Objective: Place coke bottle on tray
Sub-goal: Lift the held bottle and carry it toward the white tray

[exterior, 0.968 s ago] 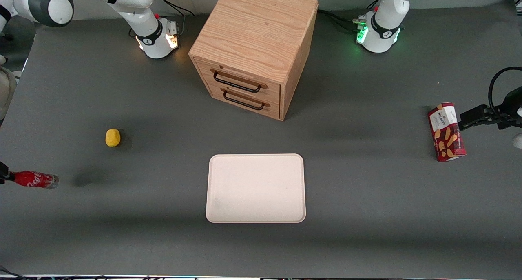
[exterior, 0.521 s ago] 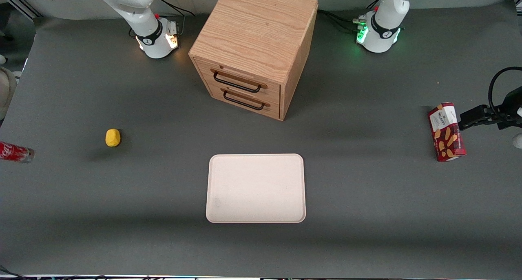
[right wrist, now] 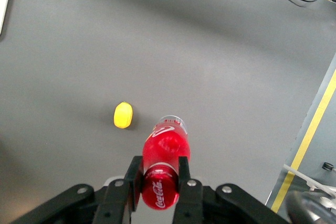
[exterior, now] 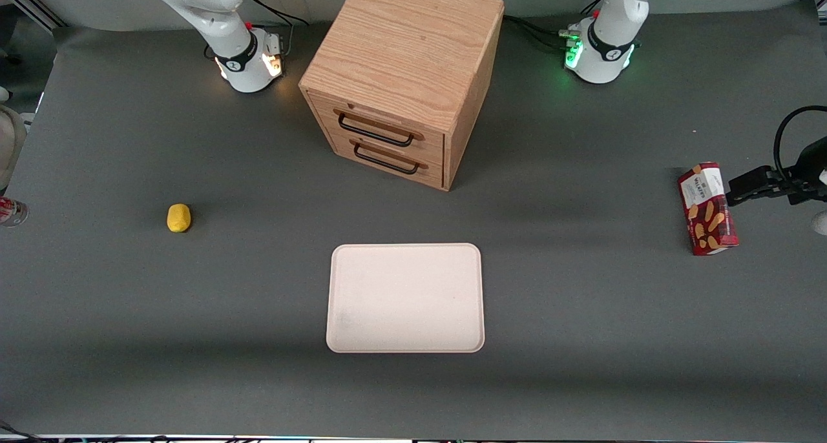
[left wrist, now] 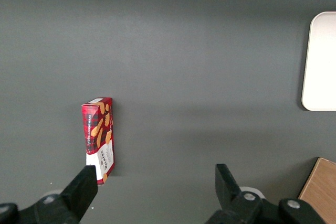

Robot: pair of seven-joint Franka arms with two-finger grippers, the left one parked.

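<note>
The gripper clamps the coke bottle near its cap, raised at the working arm's end of the table; the tray lies well apart, probably toward the table's middle.

We see even, soft light from overhead across the table, bright enough and without harsh glare. The drawer cabinet serves as our landmark: a broad faint shadow spreads from it toward the parked arm's end. Nearer the camera than the cabinet, a dim band crosses beneath the tray. The gripper holds the coke bottle, its cap glossy and sharp.
</note>
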